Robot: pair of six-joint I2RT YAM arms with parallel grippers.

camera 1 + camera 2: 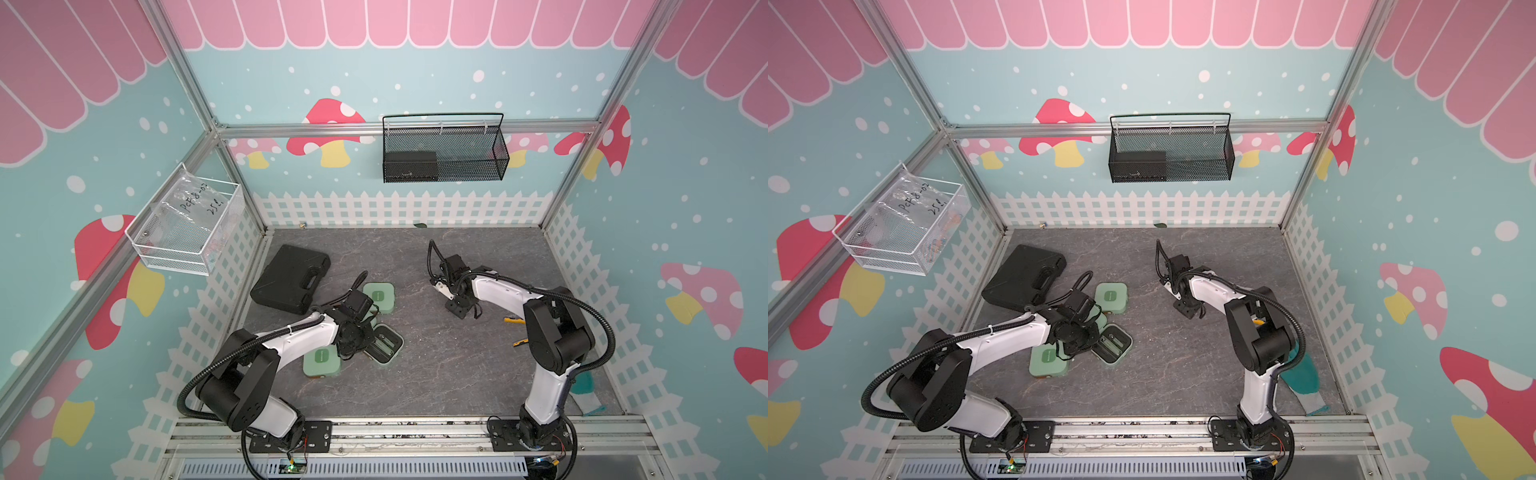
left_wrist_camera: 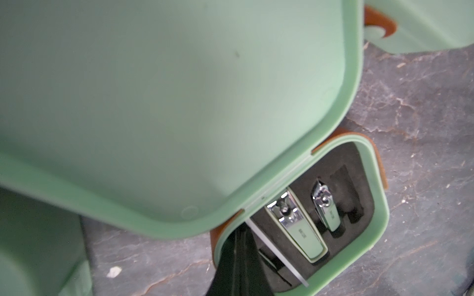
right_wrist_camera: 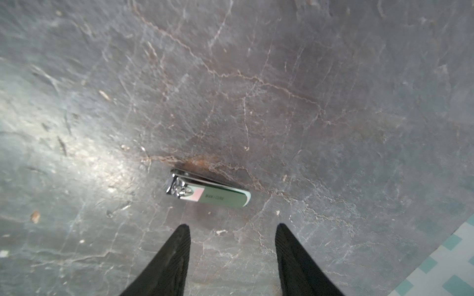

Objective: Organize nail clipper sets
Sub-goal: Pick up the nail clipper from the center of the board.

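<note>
Currently the right end effector (image 3: 233,230) hangs over the grey stone-patterned bench (image 3: 333,102), its two black fingers spread wide with nothing between them. A small silver nail clipper (image 3: 207,192) with a mint-green lever lies flat on the bench just beyond the fingertips, clear of both. The left end effector (image 2: 238,251) has its fingers pressed together, tips set at the rim of the open mint-green rounded-square case (image 2: 379,217); whether they pinch anything cannot be told. The case's lid (image 2: 179,102) stands raised, and its pale inside fills most of the left wrist view. The black foam insert (image 2: 359,164) carries a large silver clipper (image 2: 295,225) and a smaller silver clipper (image 2: 327,210) side by side in their slots. A thin silver strip (image 2: 279,256) lies slanted across the insert just beside the fingers. In both top views the open case sits on the left half of the bench under the left wrist. It lies between a closed mint-green case (image 1: 378,296) farther back and a second closed mint-green case (image 1: 322,360) nearer the front edge. A large black handled case (image 1: 291,278) lies behind them, near the left wall. The right arm is over the middle of the bench, well apart from the cases.
</note>
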